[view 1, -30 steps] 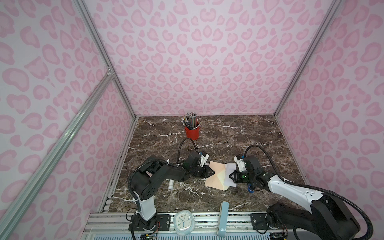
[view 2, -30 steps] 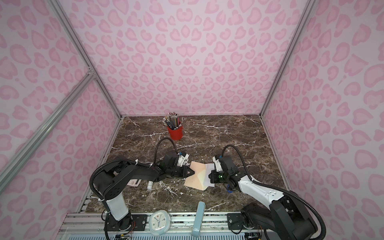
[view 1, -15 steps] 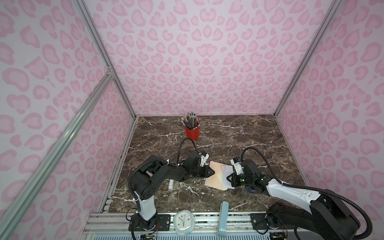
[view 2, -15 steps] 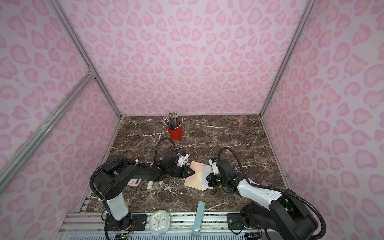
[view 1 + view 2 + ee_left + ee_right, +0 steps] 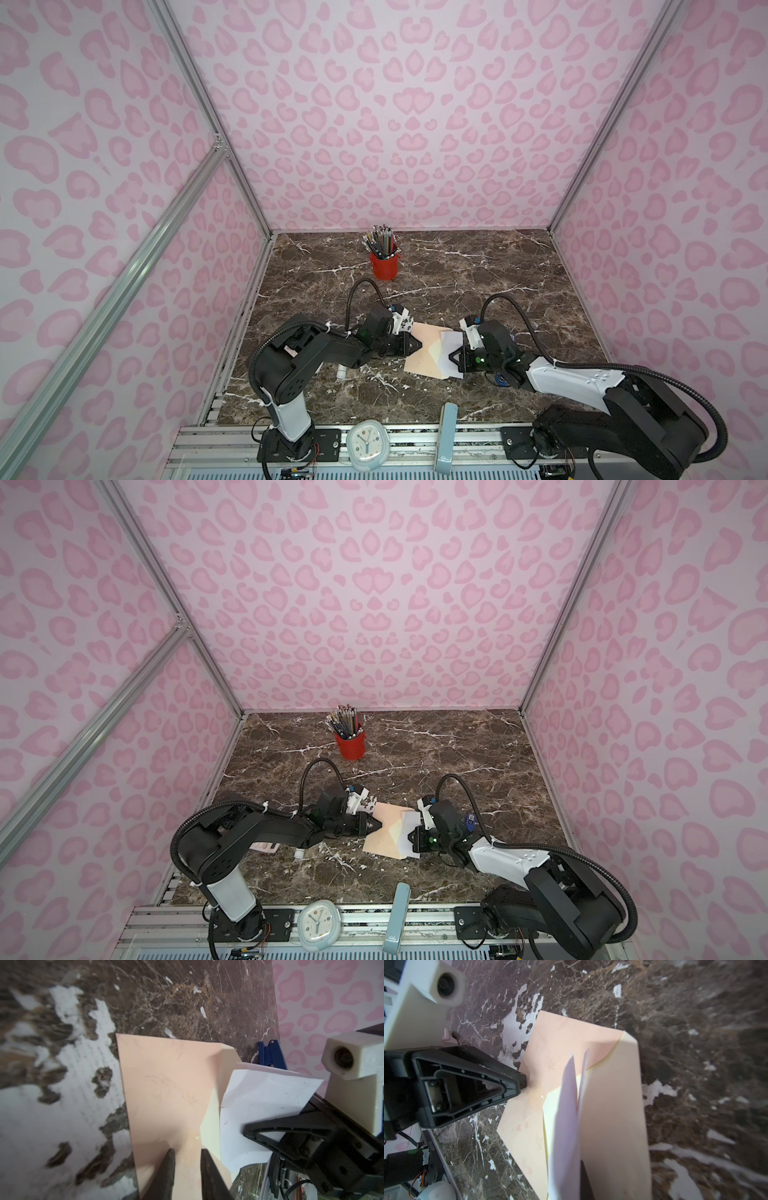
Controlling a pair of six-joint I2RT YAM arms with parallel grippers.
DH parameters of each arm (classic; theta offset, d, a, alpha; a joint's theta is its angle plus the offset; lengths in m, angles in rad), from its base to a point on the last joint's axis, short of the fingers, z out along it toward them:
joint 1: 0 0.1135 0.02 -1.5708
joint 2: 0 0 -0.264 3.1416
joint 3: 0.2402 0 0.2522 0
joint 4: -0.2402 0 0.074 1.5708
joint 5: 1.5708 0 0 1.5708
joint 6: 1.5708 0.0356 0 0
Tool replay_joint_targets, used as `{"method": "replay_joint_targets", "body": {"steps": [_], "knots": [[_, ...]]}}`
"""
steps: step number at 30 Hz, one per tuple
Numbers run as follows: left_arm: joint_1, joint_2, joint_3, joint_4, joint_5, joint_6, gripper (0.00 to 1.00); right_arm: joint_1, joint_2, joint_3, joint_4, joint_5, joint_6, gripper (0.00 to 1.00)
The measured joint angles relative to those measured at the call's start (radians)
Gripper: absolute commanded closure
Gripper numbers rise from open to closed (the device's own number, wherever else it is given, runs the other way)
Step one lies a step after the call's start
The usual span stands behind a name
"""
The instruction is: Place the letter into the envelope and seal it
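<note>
The peach-pink envelope (image 5: 422,351) (image 5: 384,833) lies flat on the marble table, its cream flap (image 5: 612,1105) open toward the right arm. My left gripper (image 5: 417,345) (image 5: 187,1153) reaches in from the left. Its jaws stand a little apart, with both tips resting on the envelope's (image 5: 166,1095) peach face. My right gripper (image 5: 454,357) (image 5: 575,1167) is shut on the white letter (image 5: 451,347) (image 5: 566,1115). The letter bows upward, and its free edge hangs over the flap beside the pocket mouth. The letter (image 5: 266,1093) hides one right finger.
A red cup of pencils (image 5: 384,264) stands further back. A white glue stick (image 5: 341,372) and a pink calculator (image 5: 266,848) lie beside the left arm. A clock (image 5: 367,444) and a blue-grey case (image 5: 446,436) sit on the front rail. Pink walls enclose three sides.
My right gripper has carried the letter a little leftward, over the envelope's flap. The left gripper and the envelope have shifted a little to the left.
</note>
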Motion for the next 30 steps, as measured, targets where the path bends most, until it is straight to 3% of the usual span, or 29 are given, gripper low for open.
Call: {"method": "replay_joint_targets", "body": {"steps": [9,22,28,30], "knots": [[0.020,-0.069,-0.067,-0.006,-0.043,-0.019,0.74,0.038,0.097,0.060,0.056,-0.014,0.047,0.95],[0.021,-0.079,-0.068,-0.030,-0.056,-0.019,0.74,0.037,0.091,0.061,0.008,-0.029,0.072,0.96],[0.021,-0.079,-0.068,-0.031,-0.057,-0.020,0.74,0.029,0.154,0.088,-0.014,-0.063,0.107,0.92],[0.021,-0.079,-0.068,-0.032,-0.058,-0.019,0.74,0.021,0.172,0.095,-0.006,-0.088,0.127,0.86]]}}
